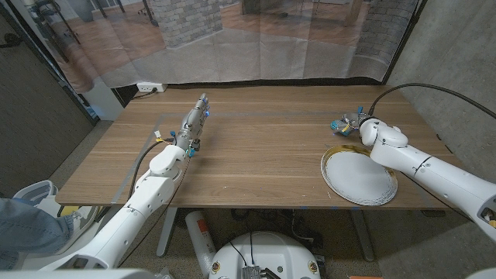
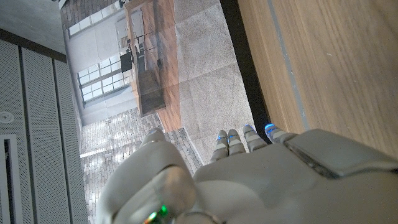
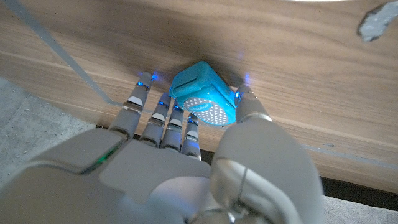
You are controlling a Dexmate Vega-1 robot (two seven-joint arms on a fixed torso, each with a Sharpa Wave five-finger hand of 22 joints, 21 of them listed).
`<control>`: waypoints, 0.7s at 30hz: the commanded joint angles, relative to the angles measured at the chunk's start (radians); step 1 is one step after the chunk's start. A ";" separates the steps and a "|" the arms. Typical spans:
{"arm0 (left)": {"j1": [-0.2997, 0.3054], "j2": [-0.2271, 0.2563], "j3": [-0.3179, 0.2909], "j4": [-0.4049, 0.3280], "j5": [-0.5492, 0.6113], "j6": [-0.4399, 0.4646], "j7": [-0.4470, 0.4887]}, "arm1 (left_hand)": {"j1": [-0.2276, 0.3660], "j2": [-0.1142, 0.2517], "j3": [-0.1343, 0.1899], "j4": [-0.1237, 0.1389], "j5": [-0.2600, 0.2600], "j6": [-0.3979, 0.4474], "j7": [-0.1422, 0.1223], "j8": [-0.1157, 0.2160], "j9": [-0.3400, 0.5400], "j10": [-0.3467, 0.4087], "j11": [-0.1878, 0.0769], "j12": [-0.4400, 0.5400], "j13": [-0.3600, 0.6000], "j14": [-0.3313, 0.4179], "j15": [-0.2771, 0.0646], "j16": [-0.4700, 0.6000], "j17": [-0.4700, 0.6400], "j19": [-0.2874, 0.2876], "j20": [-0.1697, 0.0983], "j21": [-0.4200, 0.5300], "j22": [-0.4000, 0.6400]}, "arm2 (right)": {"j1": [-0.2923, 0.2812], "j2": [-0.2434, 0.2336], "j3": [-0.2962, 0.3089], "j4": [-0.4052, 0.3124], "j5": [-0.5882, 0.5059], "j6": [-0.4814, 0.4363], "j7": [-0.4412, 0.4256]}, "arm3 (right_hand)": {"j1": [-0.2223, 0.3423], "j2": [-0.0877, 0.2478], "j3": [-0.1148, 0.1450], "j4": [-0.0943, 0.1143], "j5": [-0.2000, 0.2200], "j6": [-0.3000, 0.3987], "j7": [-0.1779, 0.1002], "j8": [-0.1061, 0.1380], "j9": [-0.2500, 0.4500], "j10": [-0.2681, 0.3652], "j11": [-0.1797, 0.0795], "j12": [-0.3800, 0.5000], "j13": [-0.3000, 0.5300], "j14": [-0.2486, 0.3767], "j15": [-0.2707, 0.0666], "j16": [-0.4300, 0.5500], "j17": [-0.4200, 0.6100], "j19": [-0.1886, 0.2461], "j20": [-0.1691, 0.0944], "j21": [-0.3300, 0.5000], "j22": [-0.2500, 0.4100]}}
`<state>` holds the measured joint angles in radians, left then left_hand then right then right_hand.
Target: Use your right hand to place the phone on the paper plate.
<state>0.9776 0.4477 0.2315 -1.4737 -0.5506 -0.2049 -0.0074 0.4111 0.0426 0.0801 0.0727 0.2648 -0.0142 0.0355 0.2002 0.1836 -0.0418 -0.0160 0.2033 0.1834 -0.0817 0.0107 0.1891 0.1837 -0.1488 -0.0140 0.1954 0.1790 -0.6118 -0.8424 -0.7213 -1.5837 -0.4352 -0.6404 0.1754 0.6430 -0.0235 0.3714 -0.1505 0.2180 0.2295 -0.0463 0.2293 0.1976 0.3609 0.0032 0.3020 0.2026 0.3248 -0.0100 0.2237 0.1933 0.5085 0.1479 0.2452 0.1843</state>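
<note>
A white paper plate with a gold rim (image 1: 359, 177) lies near the table's front right. Just beyond its far edge, my right hand (image 1: 356, 124) is down at the table around a small turquoise phone (image 1: 341, 124). In the right wrist view the phone (image 3: 202, 102) shows a turquoise face with white dots; the fingers (image 3: 163, 118) are on one side and the thumb on the other, but my right hand (image 3: 186, 168) does not grip it yet. My left hand (image 1: 192, 128) reaches out over the left half of the table with straight fingers and holds nothing; the same hand (image 2: 261, 180) shows in the left wrist view.
The wooden table (image 1: 263, 147) has thin grey tape lines on it. A power strip (image 1: 149, 87) lies on the table's back left corner. A person's clothed leg (image 1: 23, 225) shows at the bottom left. A grey wall stands close on the right.
</note>
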 commanded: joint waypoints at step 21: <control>-0.005 -0.010 0.006 -0.001 -0.002 0.012 0.004 | 0.004 0.010 -0.003 -0.001 -0.005 0.010 0.006 -0.001 0.003 -0.002 -0.007 -0.003 0.003 0.003 0.000 0.002 0.002 -0.002 0.008 0.004 0.003 | -0.016 0.011 -0.006 0.004 -0.033 -0.030 -0.053 | 0.076 0.033 0.043 -0.001 -0.015 0.194 -0.082 0.057 0.011 0.122 -0.039 0.046 0.013 0.150 -0.062 0.025 0.013 0.066 -0.055 -0.002 0.003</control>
<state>0.9772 0.4412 0.2340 -1.4746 -0.5532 -0.1987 -0.0041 0.4111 0.0426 0.0797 0.0731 0.2648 -0.0139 0.0358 0.2002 0.1836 -0.0418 -0.0161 0.2033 0.1834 -0.0817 0.0107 0.1891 0.1836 -0.1487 -0.0141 0.1954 0.1790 -0.6220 -0.8337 -0.7279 -1.5770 -0.4585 -0.6601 0.1393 0.7023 0.0073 0.4049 -0.1509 0.2070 0.3978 -0.1211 0.2731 0.2048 0.4667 -0.0304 0.3401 0.2091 0.4563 -0.0460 0.2405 0.2023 0.5725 0.1013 0.2456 0.1844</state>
